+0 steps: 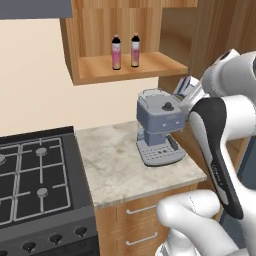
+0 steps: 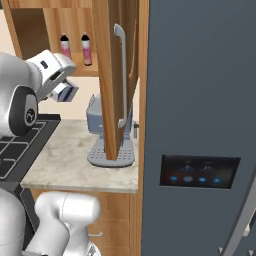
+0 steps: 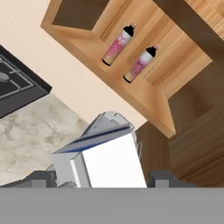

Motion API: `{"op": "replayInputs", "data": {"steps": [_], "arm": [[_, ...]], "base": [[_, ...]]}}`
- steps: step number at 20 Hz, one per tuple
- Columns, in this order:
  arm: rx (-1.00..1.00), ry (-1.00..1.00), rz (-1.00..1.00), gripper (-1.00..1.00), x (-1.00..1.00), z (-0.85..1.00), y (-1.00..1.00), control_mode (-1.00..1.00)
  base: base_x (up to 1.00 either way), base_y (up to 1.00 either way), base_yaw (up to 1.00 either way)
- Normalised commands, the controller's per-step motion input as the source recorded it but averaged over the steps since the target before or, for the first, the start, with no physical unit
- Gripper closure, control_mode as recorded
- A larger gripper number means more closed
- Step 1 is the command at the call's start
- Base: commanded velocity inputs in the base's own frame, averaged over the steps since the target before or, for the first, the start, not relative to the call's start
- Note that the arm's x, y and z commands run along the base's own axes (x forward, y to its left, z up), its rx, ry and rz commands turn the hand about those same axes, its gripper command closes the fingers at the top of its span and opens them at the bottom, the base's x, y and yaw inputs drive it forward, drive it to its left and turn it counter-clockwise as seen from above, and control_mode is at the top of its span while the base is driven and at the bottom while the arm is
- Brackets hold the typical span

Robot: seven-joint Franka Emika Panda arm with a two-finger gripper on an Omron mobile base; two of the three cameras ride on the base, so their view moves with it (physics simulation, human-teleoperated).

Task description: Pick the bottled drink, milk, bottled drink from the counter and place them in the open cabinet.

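Stove (image 1: 35,175): dark burners at the far left, out of the way of the job.
Bottled drinks: the pink-labelled one (image 1: 116,53) and its neighbour (image 1: 135,50) stand upright side by side on the shelf board of the open cabinet (image 1: 100,72), not touching. Two of the three items look delivered.
Table (image 1: 120,165): beige veined top carrying a grey coffee machine (image 1: 157,130); I see no task item left on it.
Milk (image 3: 107,157): carried in the air above the coffee machine, below and right of the cabinet shelf, probably lifted for the last placement.
End effector (image 3: 105,181): clamped on the milk, dark fingertips either side of the carton.
Hand view: shows the grip and the carton's blue edge, with the bottles ahead.
Right base view: shows the wooden cabinet door (image 2: 117,75) hanging open beside a tall grey fridge (image 2: 200,125), which the hand view misses.
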Motion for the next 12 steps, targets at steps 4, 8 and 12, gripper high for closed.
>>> {"op": "replayInputs", "data": {"steps": [4, 8, 12], "arm": [[-0.11, -0.02, 0.10, 1.00, 0.00, 0.02, 0.00, -1.00], [-0.18, 0.00, 0.06, 1.00, 0.04, 0.01, 0.09, -1.00], [-0.18, 0.08, 0.03, 1.00, 0.09, 0.17, 0.14, -1.00]], "base": [[0.00, 0.00, 0.00], [0.00, 0.00, 0.00], [0.00, 0.00, 0.00]]}}
